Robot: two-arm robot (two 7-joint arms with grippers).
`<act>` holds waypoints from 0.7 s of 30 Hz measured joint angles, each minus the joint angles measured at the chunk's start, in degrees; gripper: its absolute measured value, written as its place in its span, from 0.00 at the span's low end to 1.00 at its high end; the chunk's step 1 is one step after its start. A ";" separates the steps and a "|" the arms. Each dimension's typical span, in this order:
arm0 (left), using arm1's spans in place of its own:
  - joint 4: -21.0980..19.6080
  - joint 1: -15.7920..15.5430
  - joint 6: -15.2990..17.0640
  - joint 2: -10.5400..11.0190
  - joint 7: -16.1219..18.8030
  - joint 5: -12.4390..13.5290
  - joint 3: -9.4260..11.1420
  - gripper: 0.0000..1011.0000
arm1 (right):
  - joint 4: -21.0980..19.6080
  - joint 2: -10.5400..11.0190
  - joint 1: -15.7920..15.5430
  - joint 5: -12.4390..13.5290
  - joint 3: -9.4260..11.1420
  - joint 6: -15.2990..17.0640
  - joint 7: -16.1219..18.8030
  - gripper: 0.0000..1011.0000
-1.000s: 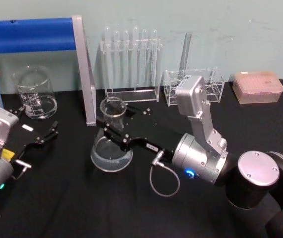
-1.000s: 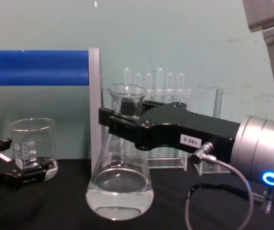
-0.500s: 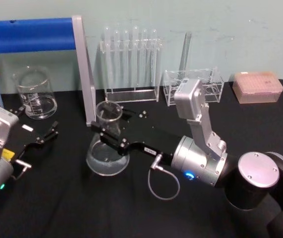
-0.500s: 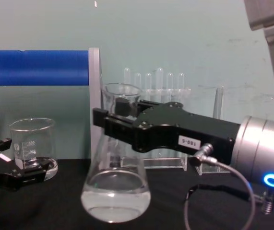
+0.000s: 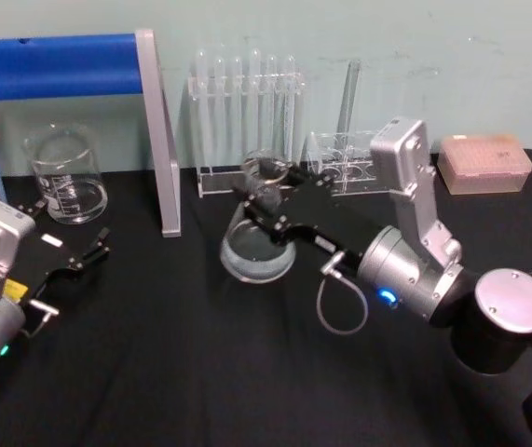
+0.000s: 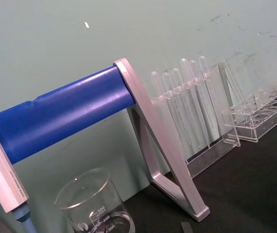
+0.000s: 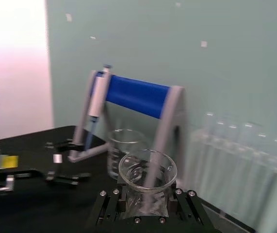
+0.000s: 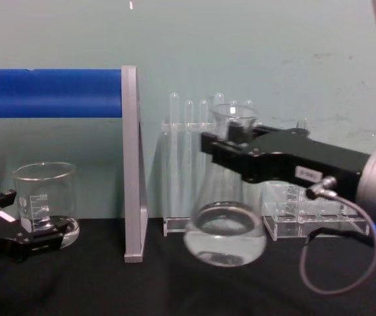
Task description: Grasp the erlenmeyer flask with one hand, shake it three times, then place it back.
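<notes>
Since the earlier frames the flask (image 5: pixel 258 250) has swung to the robot's right and away from us, carried by the right hand (image 5: pixel 266 193). It has left the open patch beside the blue stand (image 5: pixel 70 65) and now hangs in front of the tube rack (image 5: pixel 245 121).

The right hand is pinching the flask at its neck, one finger on each side, with the rim (image 7: pixel 147 169) standing just above the fingers. In the chest view the flask (image 8: pixel 226 227) stands close to upright, with clear liquid pooled in its wide base. We judge it to be held a little clear of the counter (image 5: pixel 200 372), though the gap is hard to read.

The right hand (image 8: pixel 232 141) reaches in level from the right, so the flask's long axis runs straight up across the fingers. The flask sits at the hand's tip, on its left. Any shake therefore swings the heavy base below the grip.

The left hand (image 5: pixel 72 259) rests spread and empty near the beaker (image 5: pixel 65 177), well apart from the flask.
</notes>
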 joint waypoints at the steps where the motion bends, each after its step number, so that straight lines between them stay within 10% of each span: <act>1: 0.00 0.00 0.00 0.00 0.00 0.00 0.00 0.99 | 0.18 -0.02 0.01 -0.16 0.34 0.00 -0.31 0.45; 21: 0.00 0.00 0.00 0.00 0.00 0.00 0.00 0.99 | 3.03 -0.73 -0.13 -4.46 7.85 0.39 -6.13 0.45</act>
